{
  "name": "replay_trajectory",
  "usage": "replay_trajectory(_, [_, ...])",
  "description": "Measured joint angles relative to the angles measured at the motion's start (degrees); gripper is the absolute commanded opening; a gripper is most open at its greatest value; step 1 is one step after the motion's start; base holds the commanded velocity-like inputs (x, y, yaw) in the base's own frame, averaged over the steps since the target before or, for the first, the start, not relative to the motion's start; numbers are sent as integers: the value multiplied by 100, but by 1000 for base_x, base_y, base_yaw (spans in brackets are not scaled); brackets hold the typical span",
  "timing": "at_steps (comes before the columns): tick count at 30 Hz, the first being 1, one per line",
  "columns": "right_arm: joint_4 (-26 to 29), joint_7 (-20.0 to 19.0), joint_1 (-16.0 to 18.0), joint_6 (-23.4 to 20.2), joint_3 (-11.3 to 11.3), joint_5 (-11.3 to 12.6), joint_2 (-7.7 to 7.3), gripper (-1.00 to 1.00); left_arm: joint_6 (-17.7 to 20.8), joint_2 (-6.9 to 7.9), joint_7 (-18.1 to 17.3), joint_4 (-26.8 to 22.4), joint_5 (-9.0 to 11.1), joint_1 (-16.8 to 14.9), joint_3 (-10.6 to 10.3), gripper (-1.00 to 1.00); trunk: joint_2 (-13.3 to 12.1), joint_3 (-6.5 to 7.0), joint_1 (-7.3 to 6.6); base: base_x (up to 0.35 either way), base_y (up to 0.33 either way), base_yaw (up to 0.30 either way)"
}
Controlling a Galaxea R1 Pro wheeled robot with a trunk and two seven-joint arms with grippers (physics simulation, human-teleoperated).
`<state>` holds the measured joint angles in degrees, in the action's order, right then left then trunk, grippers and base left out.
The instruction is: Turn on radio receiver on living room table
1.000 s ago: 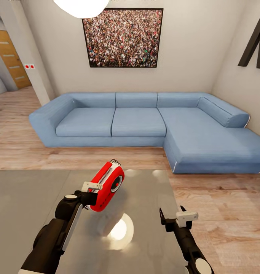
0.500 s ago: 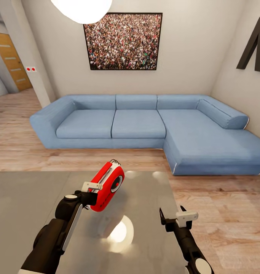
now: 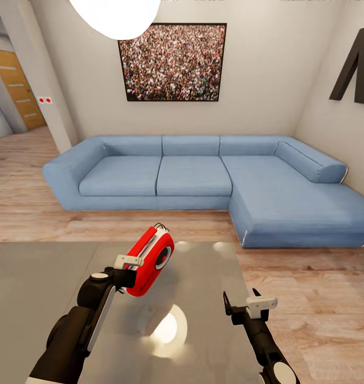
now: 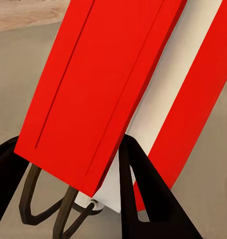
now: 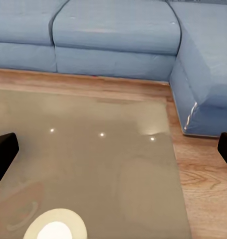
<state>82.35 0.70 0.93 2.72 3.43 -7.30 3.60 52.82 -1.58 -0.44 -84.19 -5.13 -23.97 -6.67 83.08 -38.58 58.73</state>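
Left end effector (image 3: 129,269): closed on the radio receiver (image 3: 150,262), dark fingers (image 4: 143,194) pressed against its red and white casing; the receiver was held tilted, clear above the worktop (image 3: 38,277).

Radio receiver: small rounded body, red shell, white side band, red top handle, wire loop at the upper end, round grey dial (image 3: 163,257) facing the right arm. Casing looked hard, smooth plastic; judged light and stiff, somewhat slippery under a pinch. Best hold judged across the flat sides, as taken, leaving the dial face free for a press.

Worktop: large, low, rectangular, glossy grey, mirror-like; a bright lamp reflection (image 3: 166,328) lay on it.

Right end effector (image 3: 244,304): spread wide, holding nothing, hovering over the worktop's near right part, apart from the receiver.

Backdrop: light wood plank floor (image 3: 309,288), blue L-shaped sofa (image 3: 192,176) in soft matte fabric, framed crowd picture (image 3: 172,61) on a beige wall, dark angular wall shape (image 3: 357,61) at far right.
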Motion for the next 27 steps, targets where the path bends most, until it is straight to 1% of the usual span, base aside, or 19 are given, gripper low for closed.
replay_trajectory(7, [0, 0, 2, 0, 0, 0, 0, 100, 0, 0, 0, 1, 1, 3, 0, -100, 0, 32, 0, 0, 0, 0])
replay_trajectory(21, [0, 6, 3, 1, -7, -9, 0, 100, 0, 15, -40, -3, 33, 2, 0, -100, 0, 36, 0, 0, 0, 0])
replay_trajectory(22, [0, 12, 2, 0, -8, -13, 0, 100, 0, 20, -112, -5, 10, 4, 3, -100, 0, 36, 0, 0, 0, 0])
replay_trajectory(23, [0, 16, 1, 0, -8, -16, 0, 100, -1, 39, -404, -11, -56, 3, 16, -100, 0, 36, 0, 0, 0, 0])
replay_trajectory(24, [0, 15, 0, 0, -9, -17, 0, 100, 3, 53, -582, -10, 96, 5, 16, -100, 0, 36, 0, 0, 0, 0])
replay_trajectory(25, [0, 14, 1, 0, -9, -17, 0, 100, 5, 85, -826, -5, 141, 6, 33, -100, 0, 36, 0, 0, 0, 0])
replay_trajectory(26, [0, 13, 2, 0, -9, -17, 0, 100, 3, 112, -1013, -3, 105, 7, 63, -100, 0, 36, 0, 0, 0, 0])
replay_trajectory(27, [0, 11, 3, 0, -9, -17, 0, 100, -1, 123, -1099, -2, 35, 6, 82, -100, 0, 36, 0, 0, 0, 0])
